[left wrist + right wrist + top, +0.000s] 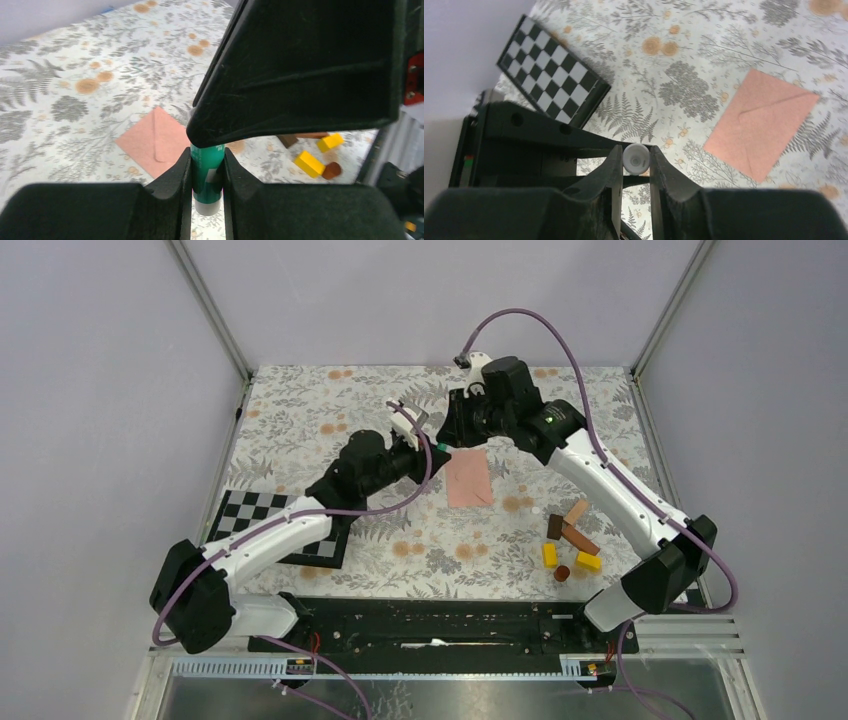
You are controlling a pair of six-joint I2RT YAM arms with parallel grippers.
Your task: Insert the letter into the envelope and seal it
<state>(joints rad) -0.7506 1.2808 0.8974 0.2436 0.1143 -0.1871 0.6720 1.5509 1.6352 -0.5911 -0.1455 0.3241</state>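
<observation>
readying glue for sealing: left tool [207,162] clamps the green glue stick [207,175], right tool [636,161] pinches its white end [636,157]; next, pull them apart, envelope [468,478] lying below the tools.

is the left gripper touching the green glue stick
Touching. The left wrist view shows the jaws of the left gripper pressed against both sides of the green glue stick, with no gap on either side.
</observation>
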